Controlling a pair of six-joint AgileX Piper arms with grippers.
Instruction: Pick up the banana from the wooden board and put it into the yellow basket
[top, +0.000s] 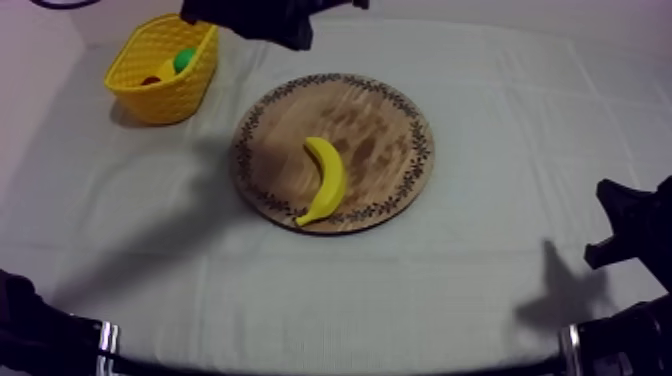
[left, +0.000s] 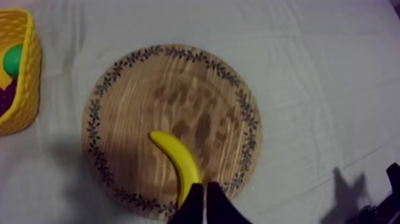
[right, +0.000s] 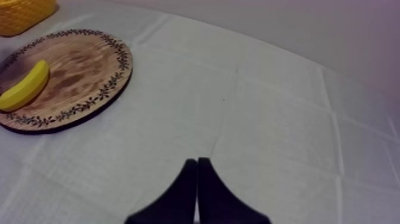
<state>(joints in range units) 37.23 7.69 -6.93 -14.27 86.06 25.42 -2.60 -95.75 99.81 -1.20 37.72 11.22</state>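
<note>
Banana: curved yellow toy banana (top: 325, 180) lying on the round wooden board with patterned rim (top: 392, 118), near-left part
Basket: yellow plastic basket (top: 165, 88) at far left, apart from the board, toy fruit inside
Left gripper (left: 205, 187): black fingers together, clamping nothing, over one end of the banana
Right gripper (right: 197, 162): black fingers together, clamping nothing, over the grey-white cloth (right: 268, 119) right of the board

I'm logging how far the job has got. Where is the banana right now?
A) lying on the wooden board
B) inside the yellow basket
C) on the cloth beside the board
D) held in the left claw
A: the banana lies flat on the wooden board, apart from the yellow basket, and the left claw is shut with nothing in it.
</note>
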